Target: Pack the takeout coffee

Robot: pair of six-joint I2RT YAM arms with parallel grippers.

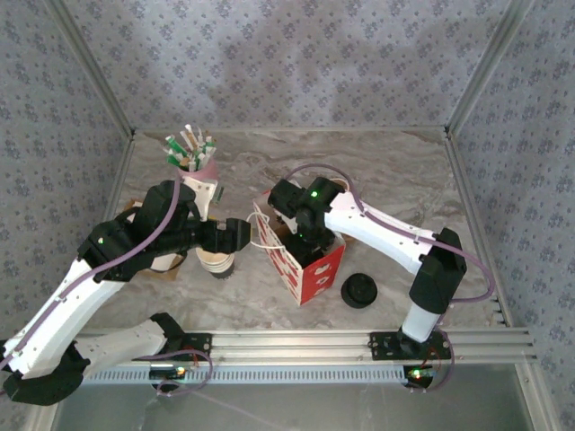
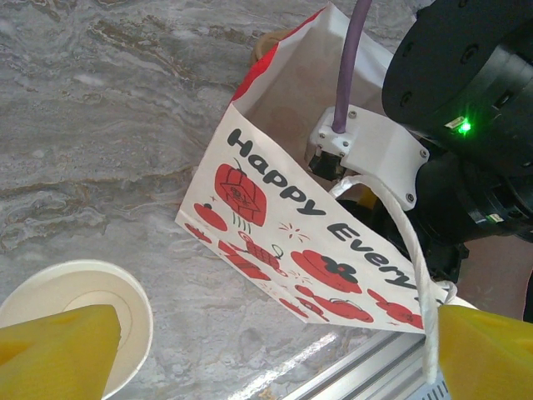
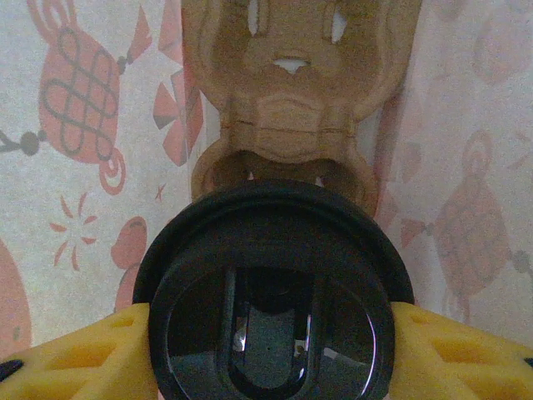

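Note:
The takeout coffee shows by its round black lid, seen from above in the right wrist view. My right gripper is shut on it, a yellow pad pressed to each side. That gripper reaches down into the open top of the red-and-white paper bag, which stands upright in mid-table. The bag's printed side faces my left gripper. My left gripper hovers just left of the bag, open wide and holding nothing. The bag's white cord handle hangs beside its right finger.
A lidless white paper cup stands under my left wrist, its rim at the lower left. A loose black lid lies right of the bag. The pink cup with sachets stands at the back left. Brown cardboard lines the bag.

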